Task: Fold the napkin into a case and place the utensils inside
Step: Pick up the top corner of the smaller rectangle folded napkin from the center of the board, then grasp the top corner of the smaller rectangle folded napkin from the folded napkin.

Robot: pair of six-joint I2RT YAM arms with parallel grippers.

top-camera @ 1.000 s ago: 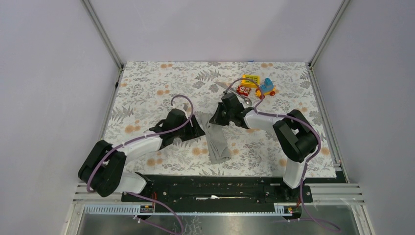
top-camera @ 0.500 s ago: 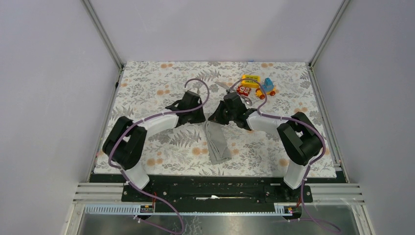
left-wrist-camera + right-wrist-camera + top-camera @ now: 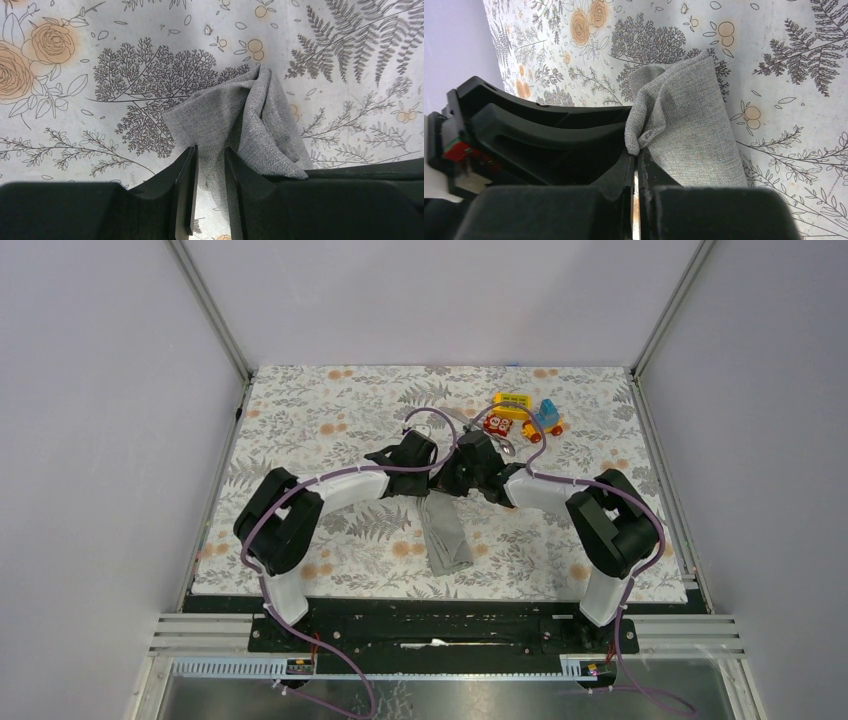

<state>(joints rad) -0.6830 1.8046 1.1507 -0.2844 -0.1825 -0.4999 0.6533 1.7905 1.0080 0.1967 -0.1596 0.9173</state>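
The napkin (image 3: 447, 535) lies folded in a long strip on the flowered tablecloth (image 3: 300, 420), its far end raised. My right tool (image 3: 636, 154) is clamped on one edge. My left tool (image 3: 210, 152) is still closing around the neighbouring fold, jaws narrow.

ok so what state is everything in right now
napkin, folded into a narrow strip on the tablecloth, far end bunched up
left gripper, partly open around a fold at the napkin's far end
right gripper, shut on the napkin's corner
utensils, outside the napkin, lying behind the arms, partly hidden
toy blocks, clustered at the far side, nothing touching them
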